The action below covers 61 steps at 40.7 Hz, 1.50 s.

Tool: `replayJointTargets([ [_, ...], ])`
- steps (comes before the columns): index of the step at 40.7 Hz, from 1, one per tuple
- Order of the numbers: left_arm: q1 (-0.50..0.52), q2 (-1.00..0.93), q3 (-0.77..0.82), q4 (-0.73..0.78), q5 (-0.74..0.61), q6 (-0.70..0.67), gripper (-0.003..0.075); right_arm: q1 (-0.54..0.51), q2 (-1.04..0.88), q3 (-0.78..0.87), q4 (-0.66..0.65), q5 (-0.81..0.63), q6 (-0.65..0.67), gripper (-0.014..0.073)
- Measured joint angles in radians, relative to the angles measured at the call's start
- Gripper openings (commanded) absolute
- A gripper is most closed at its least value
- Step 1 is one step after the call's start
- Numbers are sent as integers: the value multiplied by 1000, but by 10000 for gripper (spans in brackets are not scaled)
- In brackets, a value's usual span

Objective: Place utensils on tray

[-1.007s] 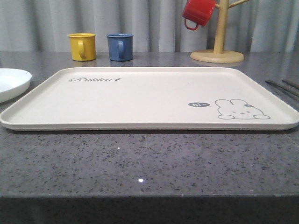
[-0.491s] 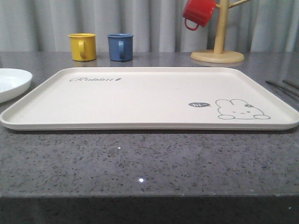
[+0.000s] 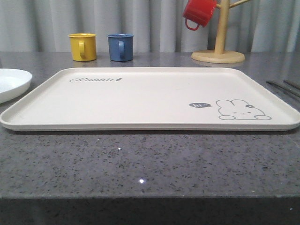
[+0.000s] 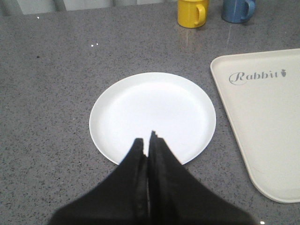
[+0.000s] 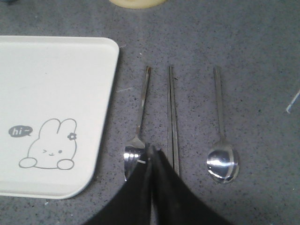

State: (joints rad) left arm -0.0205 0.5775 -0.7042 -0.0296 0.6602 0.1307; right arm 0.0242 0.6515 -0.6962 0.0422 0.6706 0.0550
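Utensils (image 5: 173, 117) lie beneath the right gripper's (image 5: 152, 149) closed jaws.

A: What lies on the speckled grey bench (image 3: 150, 159)?
B: The cream tray (image 3: 140, 101) at centre frame, a white plate (image 3: 11, 83) at the left edge, yellow cup (image 3: 83, 47) and blue cup (image 3: 120, 47) upper left, a wooden stand (image 3: 218, 56) upper right.
A: And the cutlery?
B: Fork (image 5: 137, 136), chopsticks (image 5: 172, 117) and spoon (image 5: 221, 140) lie side by side on the bench just beside the tray.

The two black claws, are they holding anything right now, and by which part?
No. The left gripper hangs shut above the white plate, the right gripper shut above the utensils on the countertop beside the tray; neither grips anything.
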Motion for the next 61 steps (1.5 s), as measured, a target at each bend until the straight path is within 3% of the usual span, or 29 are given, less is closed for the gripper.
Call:
replayJointTargets([
  [4, 0, 25, 1, 0, -12, 0, 213, 0, 28, 0, -6, 0, 0, 368],
  [7, 0, 39, 1, 4, -36, 0, 315, 0, 46, 0, -8, 2, 0, 410],
  [10, 0, 48, 1, 8, -51, 0, 362, 0, 59, 0, -8, 2, 0, 413],
  [17, 0, 99, -14, 42, -28, 0, 363, 0, 66, 0, -8, 4, 0, 413],
  [29, 1, 374, -211, 91, 210, 0, 363, 0, 66, 0, -8, 7, 0, 413],
  [37, 106, 621, -360, 73, 314, 0, 363, 0, 66, 0, -8, 9, 0, 413],
  [50, 336, 855, -464, -204, 302, 179, 358, 0, 66, 0, -8, 9, 0, 413],
  [61, 354, 987, -467, -272, 216, 220, 358, 0, 66, 0, -8, 9, 0, 413],
])
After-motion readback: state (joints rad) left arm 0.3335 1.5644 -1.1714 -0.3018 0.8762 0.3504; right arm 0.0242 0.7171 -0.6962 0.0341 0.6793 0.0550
